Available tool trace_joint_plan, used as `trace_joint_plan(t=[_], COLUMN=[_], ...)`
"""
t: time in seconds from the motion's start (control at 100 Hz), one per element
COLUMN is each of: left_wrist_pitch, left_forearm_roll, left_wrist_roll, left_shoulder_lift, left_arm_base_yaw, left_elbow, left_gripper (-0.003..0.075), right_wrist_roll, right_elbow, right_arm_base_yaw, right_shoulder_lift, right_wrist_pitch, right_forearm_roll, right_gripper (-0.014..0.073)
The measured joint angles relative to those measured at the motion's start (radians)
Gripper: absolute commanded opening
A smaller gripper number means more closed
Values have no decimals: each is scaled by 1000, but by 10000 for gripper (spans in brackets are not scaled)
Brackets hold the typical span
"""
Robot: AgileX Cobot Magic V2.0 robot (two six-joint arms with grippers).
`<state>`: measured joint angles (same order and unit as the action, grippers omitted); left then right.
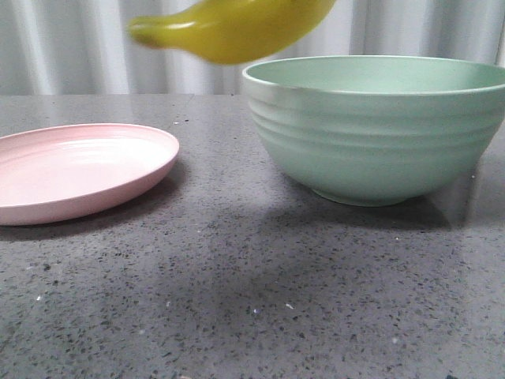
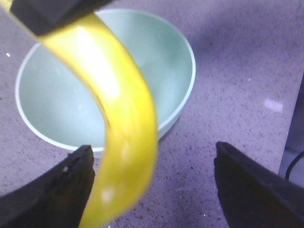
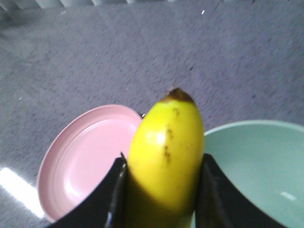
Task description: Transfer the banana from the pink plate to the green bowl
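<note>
On the far left of the grey speckled table (image 1: pixel 237 300) we see the pink plate (image 1: pixel 79 170) lying flat and bare, its near rim catching the light, well apart from the green bowl (image 1: pixel 379 130) that stands upright on its small foot to the right. Between them and above, we find the banana (image 1: pixel 233 28) in the air, blurred at the top edge of the front view, its tapered end pointing toward the plate's side and its thicker part reaching over the bowl's left rim without touching it. From the right wrist camera, we see the right gripper (image 3: pixel 164 190) clamped on the banana (image 3: pixel 165 156), one dark finger pressed to each side of the yellow fruit, whose brown tip sticks out beyond the fingers; below it the pink plate (image 3: pixel 80 161) and the green bowl (image 3: pixel 256 166) lie side by side. From the left wrist camera, we look down into the green bowl (image 2: pixel 61 90), nothing in it, with the banana (image 2: pixel 123 118) curving across the view in front of it. The left gripper (image 2: pixel 154 183) stands wide apart and holds nothing; the banana passes just beside one of its fingers (image 2: pixel 57 190), though the blur leaves us unsure whether the two touch. White ribbed curtains (image 1: pixel 79 47) hang behind the table.
</note>
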<state>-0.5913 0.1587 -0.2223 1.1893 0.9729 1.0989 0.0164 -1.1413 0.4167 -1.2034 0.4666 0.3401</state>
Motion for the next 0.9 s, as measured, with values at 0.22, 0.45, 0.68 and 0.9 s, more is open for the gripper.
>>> trace_joint_plan(t=[0.22, 0.45, 0.68, 0.9], left_wrist_pitch=[17, 39, 41, 46], left_forearm_roll=[0, 0, 0, 0], left_wrist_roll=[0, 0, 0, 0], left_shoulder_lift=[-43, -44, -44, -45], left_arm_base_yaw=[0, 0, 0, 0], left_elbow=[4, 4, 4, 4], left_gripper=[494, 494, 494, 494], right_wrist_roll=[0, 0, 2, 2], right_elbow=[-32, -32, -32, -32], right_arm_base_yaw=[-103, -124, -124, -124], right_shoulder_lift=[-2, -69, -177, -208], right_wrist_pitch=[-11, -4, 22, 35], right_forearm_roll=[-168, -223, -233, -234], right_gripper=[-71, -3, 98, 335])
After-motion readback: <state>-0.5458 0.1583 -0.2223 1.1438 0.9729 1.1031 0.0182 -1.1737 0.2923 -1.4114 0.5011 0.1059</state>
